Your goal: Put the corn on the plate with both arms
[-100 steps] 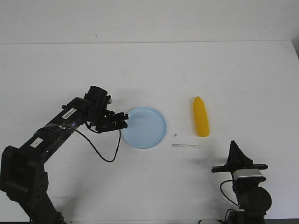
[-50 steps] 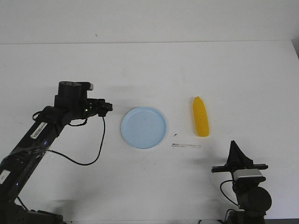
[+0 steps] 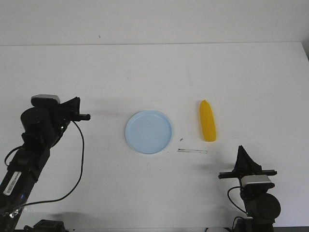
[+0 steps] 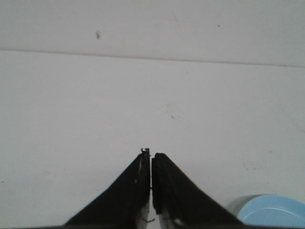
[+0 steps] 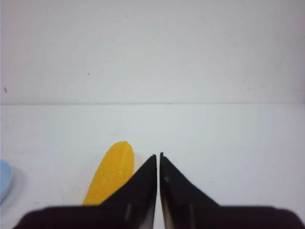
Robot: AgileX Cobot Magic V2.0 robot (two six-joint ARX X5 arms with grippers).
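Plate [image 3: 148, 132] mid-table, corn [image 3: 207, 127] to its right, apart, tape strip [image 3: 192, 151] between, nearer.

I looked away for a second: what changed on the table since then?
The left gripper, earlier at the rim of the plate, pulled back toward the robot's left, shut and empty. The plate, the corn and the right gripper did not move.
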